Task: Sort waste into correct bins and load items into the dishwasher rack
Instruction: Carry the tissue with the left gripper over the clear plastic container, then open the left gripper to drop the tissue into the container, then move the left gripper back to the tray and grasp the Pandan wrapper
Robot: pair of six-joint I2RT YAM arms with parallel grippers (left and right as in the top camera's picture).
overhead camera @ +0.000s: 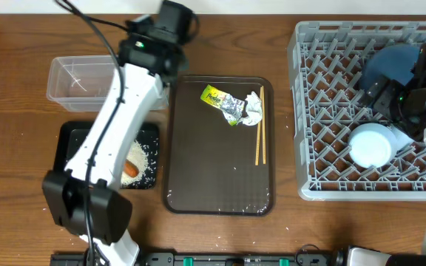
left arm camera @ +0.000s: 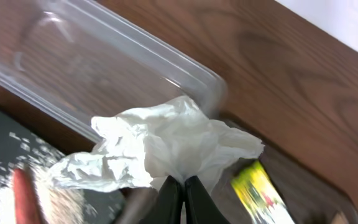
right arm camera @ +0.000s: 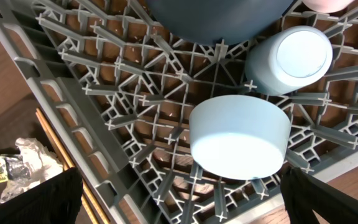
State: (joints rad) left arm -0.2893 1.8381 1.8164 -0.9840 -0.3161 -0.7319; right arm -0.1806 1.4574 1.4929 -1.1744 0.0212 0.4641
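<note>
Brown wooden table (overhead camera: pixel 21 66). Left gripper (left arm camera: pixel 178 193) clamps crumpled white paper (left arm camera: pixel 166 140) near a corner of the clear plastic rectangular tub (left arm camera: pixel 104 68). Paper is judged light and soft; pinch its bunched centre. Right gripper (right arm camera: pixel 185 199) gapes over the grey plastic lattice rack (right arm camera: pixel 104 124).

The left arm (overhead camera: pixel 120 111) is a long white link between bulky black joint housings — a green light glows on the upper one, and a thin black cable (overhead camera: pixel 98 33) runs along it. The right arm (overhead camera: pixel 420 81) has a black wrist block with a green light and a white link. The left gripper (left arm camera: pixel 178 190) has slim, tapered black jaws; the right gripper (right arm camera: pixel 182 196) has broad black ones.
</note>
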